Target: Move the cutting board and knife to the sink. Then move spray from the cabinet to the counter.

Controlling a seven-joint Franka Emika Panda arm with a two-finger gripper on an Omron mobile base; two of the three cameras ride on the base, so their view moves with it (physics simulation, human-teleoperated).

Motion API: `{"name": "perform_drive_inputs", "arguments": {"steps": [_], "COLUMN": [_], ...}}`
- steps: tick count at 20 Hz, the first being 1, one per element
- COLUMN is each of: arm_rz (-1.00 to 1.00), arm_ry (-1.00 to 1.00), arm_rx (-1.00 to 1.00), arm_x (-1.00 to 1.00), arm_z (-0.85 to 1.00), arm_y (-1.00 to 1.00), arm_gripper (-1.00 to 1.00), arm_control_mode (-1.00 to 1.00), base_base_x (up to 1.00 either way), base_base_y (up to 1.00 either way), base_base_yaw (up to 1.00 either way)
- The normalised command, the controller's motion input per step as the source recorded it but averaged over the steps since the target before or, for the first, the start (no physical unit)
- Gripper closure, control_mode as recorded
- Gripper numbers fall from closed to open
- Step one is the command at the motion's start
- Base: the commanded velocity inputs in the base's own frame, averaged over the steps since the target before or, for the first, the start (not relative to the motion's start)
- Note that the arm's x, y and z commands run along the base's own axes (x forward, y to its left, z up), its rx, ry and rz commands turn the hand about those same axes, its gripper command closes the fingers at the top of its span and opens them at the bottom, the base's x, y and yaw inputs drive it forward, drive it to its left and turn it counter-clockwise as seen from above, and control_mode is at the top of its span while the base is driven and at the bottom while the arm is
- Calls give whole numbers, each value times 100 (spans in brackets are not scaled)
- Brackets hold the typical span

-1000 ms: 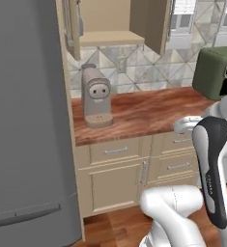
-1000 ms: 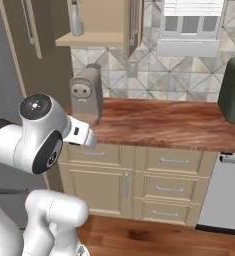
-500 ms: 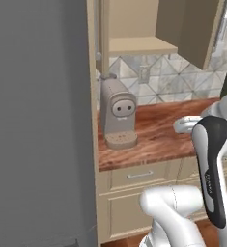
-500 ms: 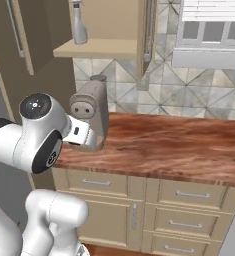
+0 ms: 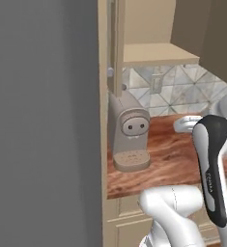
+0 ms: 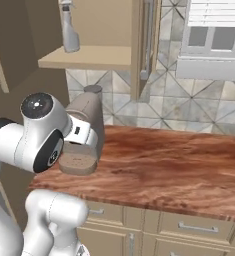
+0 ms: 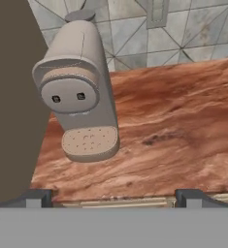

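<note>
Reddish-brown tabletop (image 5: 168, 159) seen in left base view, taupe coffee machine (image 5: 128, 130) standing at its left end. Right base view: pale grey spray (image 6: 69, 31) standing upright on cabinet (image 6: 96, 55) shelf, above coffee machine. Hand view: hand (image 7: 113, 196) fingertips spread wide apart, nothing held, coffee machine ahead.

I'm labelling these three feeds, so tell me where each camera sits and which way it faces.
Left base view: behind the arm's left, facing the coffee machine and cabinet; white arm lower right.
Right base view: behind its right, facing the counter and spray; arm lower left.
Hand view: looks along the gripper. All three share the coffee machine.
</note>
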Motion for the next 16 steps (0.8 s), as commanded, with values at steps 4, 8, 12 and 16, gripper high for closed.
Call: {"name": "perform_drive_inputs", "arguments": {"steps": [4,8,12,16], "arm_rz": [0,0,0,0], "arm_ry": [0,0,0,0], "arm_rx": [0,0,0,0], "arm_x": [0,0,0,0], "arm_z": [0,0,0,0], "arm_y": [0,0,0,0], "arm_gripper": [-100,-100,-100,-100], "arm_control_mode": [100,100,100,100], "base_base_x": [61,46,39,16], "base_base_y": [0,0,0,0], "base_base_yaw": [0,4,8,9]}}
